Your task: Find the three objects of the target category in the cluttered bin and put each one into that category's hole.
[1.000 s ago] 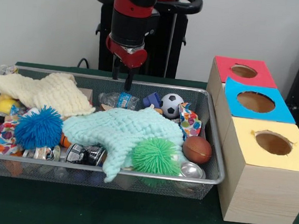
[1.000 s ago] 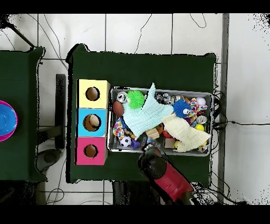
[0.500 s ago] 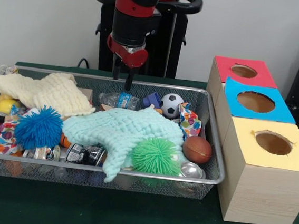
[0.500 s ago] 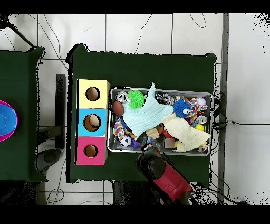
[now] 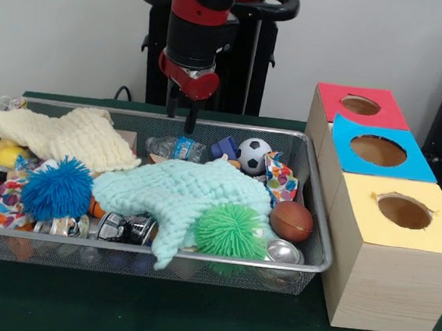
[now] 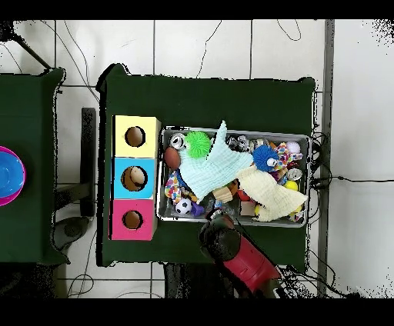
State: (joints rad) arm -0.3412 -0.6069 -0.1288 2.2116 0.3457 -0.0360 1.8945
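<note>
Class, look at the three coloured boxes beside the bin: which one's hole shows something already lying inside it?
The blue box, the middle of the three. In the overhead view its hole shows a pale object inside, while the yellow box and the red box show dark holes.

Front camera sits low across the table, close up, facing the arm [image 5: 196, 30] at top centre; wire bin [image 5: 53, 253] fills lower left, box row [image 5: 380, 220] on the right. Overhead camera looks straight down from high up, whole table [image 6: 208, 100] mid-frame, floor around. Both share bin [image 6: 235, 132], boxes [image 6: 135, 177], arm [image 6: 238, 257]; overhead is turned half round.
</note>
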